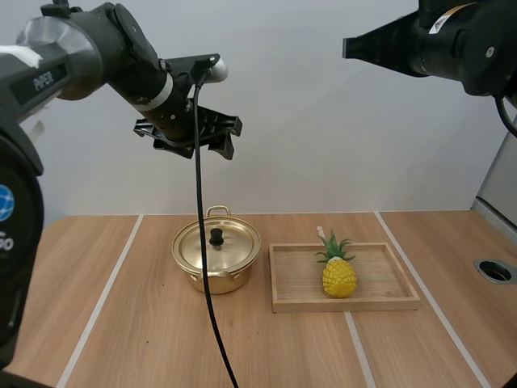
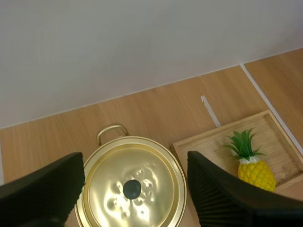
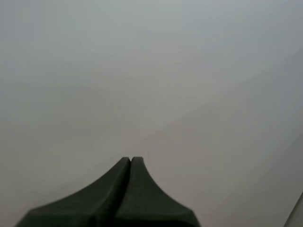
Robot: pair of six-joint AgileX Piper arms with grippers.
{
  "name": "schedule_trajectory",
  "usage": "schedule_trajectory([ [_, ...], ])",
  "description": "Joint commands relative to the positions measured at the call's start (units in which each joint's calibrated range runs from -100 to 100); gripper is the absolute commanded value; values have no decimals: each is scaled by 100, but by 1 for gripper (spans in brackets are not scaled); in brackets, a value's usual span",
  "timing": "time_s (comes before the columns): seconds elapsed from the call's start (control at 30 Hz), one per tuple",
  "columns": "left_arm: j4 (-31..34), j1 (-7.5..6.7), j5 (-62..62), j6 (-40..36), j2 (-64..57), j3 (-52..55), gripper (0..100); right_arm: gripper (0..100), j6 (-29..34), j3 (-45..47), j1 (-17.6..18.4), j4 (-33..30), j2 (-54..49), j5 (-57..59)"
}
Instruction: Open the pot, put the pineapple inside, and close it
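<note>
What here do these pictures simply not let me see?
What's inside the pot: the lid covers it, high and left wrist views.
The tray's near side, left wrist view: behind the open left pincer.
The pot's near rim, left wrist view: cut off by the edge.

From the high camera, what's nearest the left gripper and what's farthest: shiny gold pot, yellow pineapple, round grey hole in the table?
From the left gripper:
1. Shiny gold lidded pot, just below it.
2. Yellow pineapple, on the wooden tray to the right.
3. Round grey hole, at the right edge of the table.
</note>
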Motion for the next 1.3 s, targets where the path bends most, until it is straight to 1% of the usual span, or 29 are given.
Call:
schedule_trajectory([
  [0.0, -117, 21, 310, 38, 157, -22, 100, 0, -23, 90, -21, 8, -44, 75],
  [0.1, -117, 21, 412, 38, 280, 40, 100, 0, -23, 226, -21, 8, -44, 92],
  [0.27, -123, 21, 297, 150, 368, 520, 100, 0, -23, 460, -21, 8, -44, 98],
  [0.5, -123, 21, -446, 331, 456, 1323, 100, 0, -23, 625, -21, 8, -44, 81],
  [0.77, -174, 21, -1410, 523, 576, 1890, 100, 0, -23, 625, -21, 8, -44, 81],
  [0.93, -509, 21, -1838, 814, 576, 2025, 100, 0, -23, 624, -21, 8, -44, 135],
  [1.03, -572, 21, -2077, 893, 585, 2025, 100, 0, -23, 624, -21, 8, -44, 267],
  [1.27, -611, 21, -2198, 931, 825, 2052, 100, 0, -23, 624, -21, 34, -44, 332],
])
